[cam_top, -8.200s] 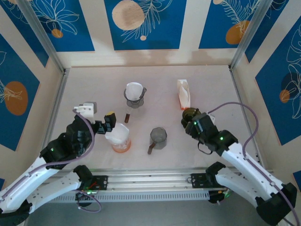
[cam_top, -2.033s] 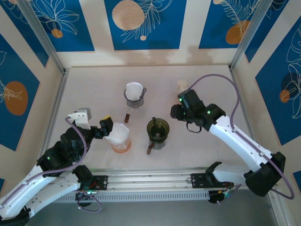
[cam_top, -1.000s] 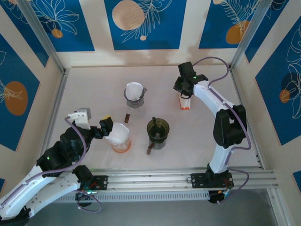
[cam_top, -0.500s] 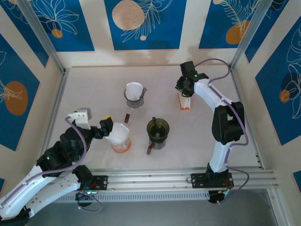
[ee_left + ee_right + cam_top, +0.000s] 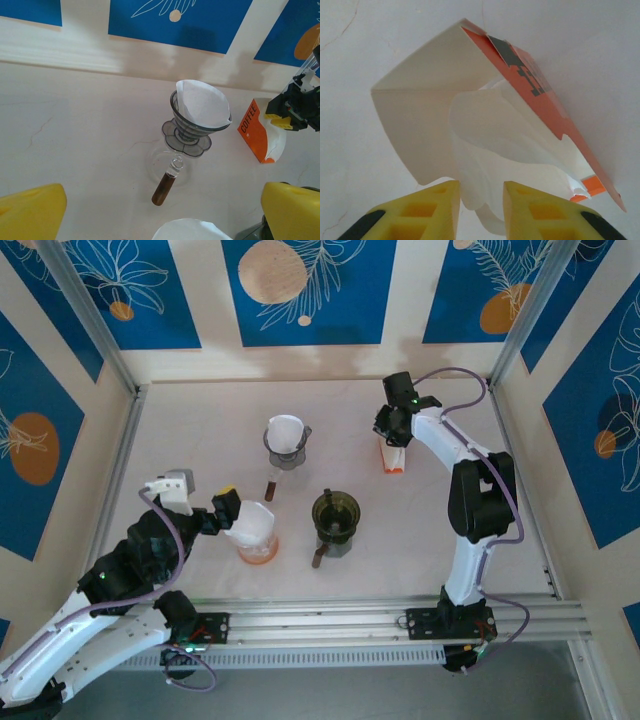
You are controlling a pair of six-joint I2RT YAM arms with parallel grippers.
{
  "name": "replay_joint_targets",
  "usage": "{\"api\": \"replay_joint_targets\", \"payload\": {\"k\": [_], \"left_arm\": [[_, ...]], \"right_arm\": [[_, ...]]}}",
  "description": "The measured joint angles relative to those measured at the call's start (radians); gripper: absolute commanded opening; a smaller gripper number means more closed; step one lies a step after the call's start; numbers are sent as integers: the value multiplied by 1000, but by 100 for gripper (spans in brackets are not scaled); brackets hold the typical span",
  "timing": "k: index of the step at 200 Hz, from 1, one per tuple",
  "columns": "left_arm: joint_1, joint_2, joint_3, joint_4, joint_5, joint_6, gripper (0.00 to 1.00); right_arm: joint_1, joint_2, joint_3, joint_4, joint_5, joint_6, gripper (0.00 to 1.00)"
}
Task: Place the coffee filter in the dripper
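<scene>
Right gripper (image 5: 480, 194): its 2 yellow fingers stand close either side of a white coffee filter (image 5: 492, 140) poking from the orange filter box (image 5: 415, 115); I cannot tell whether they pinch it. The green dripper (image 5: 335, 512) sits well apart. Left gripper (image 5: 162, 212) gapes wide.

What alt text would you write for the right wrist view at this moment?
The right gripper, its yellow fingertips slightly apart, straddles the protruding edge of a white coffee filter. The filter sticks out of an opened orange-and-white box lying on the pale table.
</scene>
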Motion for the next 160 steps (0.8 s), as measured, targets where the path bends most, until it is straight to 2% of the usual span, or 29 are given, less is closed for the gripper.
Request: {"api": "replay_joint_targets", "payload": {"k": [36,90,131,160], "left_arm": [[0,0,0,0,0,2,100],[0,0,0,0,0,2,100],[0,0,0,0,0,2,100],[0,1,0,0,1,2,100]], "right_arm": [[0,6,0,0,0,-9,19],[0,6,1,0,1,-36,0],[0,-11,-6,1,1,-56,0],[2,-117,-74,8,3,-76,0]]}}
